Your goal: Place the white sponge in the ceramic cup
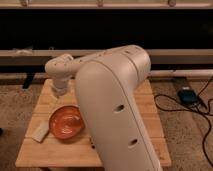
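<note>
My hand [58,96] holds a clear plastic cup over the counter's [151,114] back left. The sponge [40,133] lies near the left edge beside the bowl [66,121]; a clumsy descent could shove it off.

A slatted wooden table [148,107] fills the lower half of the frame. On its left part lie an orange bowl [66,121] and, just beside it at lower left, a pale sponge [40,133]. The gripper [58,94] hangs over the table's upper left corner.
</note>
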